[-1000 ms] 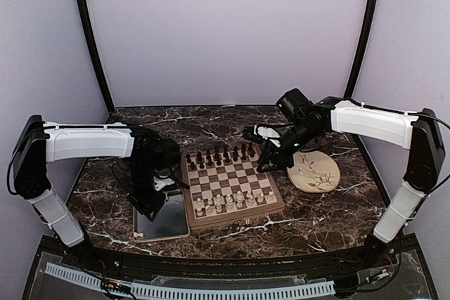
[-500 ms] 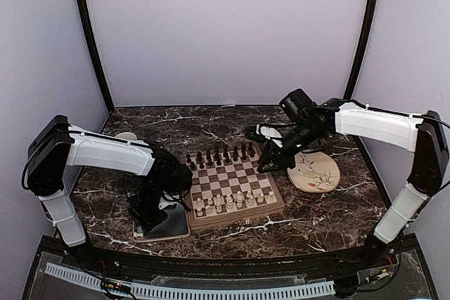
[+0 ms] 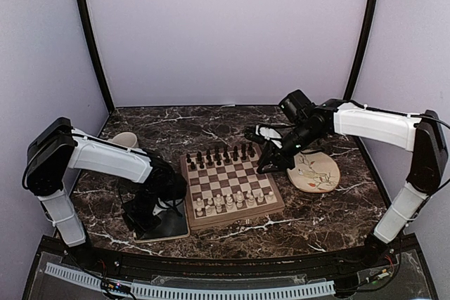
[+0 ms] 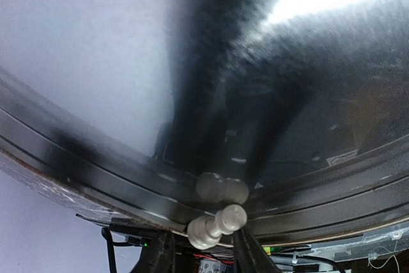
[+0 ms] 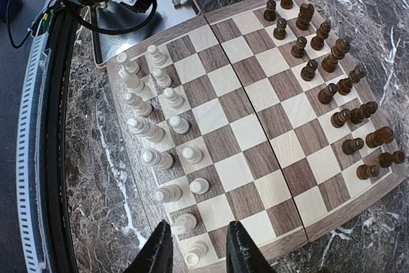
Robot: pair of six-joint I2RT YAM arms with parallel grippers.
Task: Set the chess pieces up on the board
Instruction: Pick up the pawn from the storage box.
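Left gripper [image 4: 204, 247] is down on the tray [image 3: 176, 225], fingers either side of a white pawn [image 4: 216, 226] lying on the metal; whether they pinch it I cannot tell; right gripper [image 5: 199, 250] hangs spread and empty over the board [image 3: 235, 217], where dark pieces [image 5: 332, 87] and most white pieces [image 5: 156, 158] stand in rows. That pawn looks apt to roll on slick metal; best close slowly, centred on it, lift straight, then stand it on a free pawn square.
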